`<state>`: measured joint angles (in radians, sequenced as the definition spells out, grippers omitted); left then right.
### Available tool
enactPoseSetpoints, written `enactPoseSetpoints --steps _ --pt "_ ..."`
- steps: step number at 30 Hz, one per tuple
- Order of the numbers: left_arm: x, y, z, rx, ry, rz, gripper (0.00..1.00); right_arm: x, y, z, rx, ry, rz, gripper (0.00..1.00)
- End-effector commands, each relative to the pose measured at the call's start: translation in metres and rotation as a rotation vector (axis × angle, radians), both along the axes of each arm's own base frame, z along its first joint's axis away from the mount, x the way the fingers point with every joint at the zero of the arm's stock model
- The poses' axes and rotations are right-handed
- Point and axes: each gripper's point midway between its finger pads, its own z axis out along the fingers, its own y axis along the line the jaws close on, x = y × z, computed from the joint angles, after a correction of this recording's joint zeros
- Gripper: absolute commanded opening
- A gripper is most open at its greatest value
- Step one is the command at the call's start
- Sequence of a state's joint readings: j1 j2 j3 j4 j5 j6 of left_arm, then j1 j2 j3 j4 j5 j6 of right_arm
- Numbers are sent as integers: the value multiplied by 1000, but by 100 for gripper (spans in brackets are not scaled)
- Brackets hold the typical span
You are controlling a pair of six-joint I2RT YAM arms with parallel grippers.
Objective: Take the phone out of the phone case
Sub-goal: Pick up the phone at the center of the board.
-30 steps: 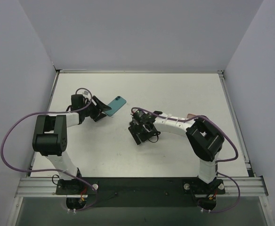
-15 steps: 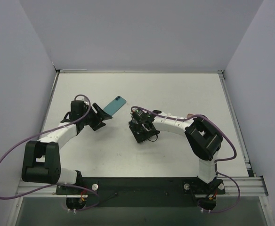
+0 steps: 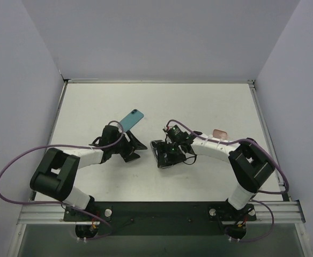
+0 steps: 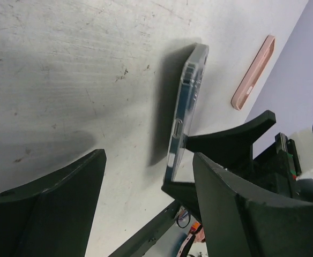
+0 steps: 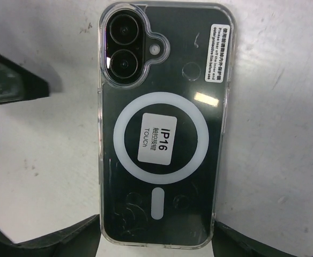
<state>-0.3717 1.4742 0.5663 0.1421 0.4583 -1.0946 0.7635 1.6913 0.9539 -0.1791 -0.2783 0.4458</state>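
- Fingers of the right arm [image 5: 54,241] are clenched on the lower end of the clear plastic phone case [image 5: 164,128], as its wrist camera shows. The black phone [image 5: 191,209] sits fully inside, its lenses showing through the cut-out. Gripping one end probably leaves the other rim and corners free to be worked on.
- From the left wrist, the left fingers [image 4: 44,203] are released, spread wide and empty, aimed at the case. It is held tilted with its back facing up, at or just above the white tabletop [image 4: 65,64]; I cannot tell whether it touches. That pose seems meant to offer a rim to peel. A pink silicone case [image 4: 252,72] lies flat, well apart.
- From above, both arms meet mid-tabletop, their fingers near each other but apart. A teal phone [image 3: 131,120] lies behind the left arm.
- A second ago the left fingers were just beside the teal phone. They have since swung to the centre, and the right arm has shifted slightly rightward. The teal phone has not moved.
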Motion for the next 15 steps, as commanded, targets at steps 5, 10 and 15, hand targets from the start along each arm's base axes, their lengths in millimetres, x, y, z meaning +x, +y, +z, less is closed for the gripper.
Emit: enactPoseSetpoints --steps 5,10,15 --pt "7 -49 0 -71 -42 -63 76 -29 12 21 208 135 -23 0" --pt "9 -71 -11 -73 -23 -92 75 -36 9 22 225 157 -18 0" --pt "14 -85 -22 -71 -1 -109 66 -39 10 32 254 157 -8 0"
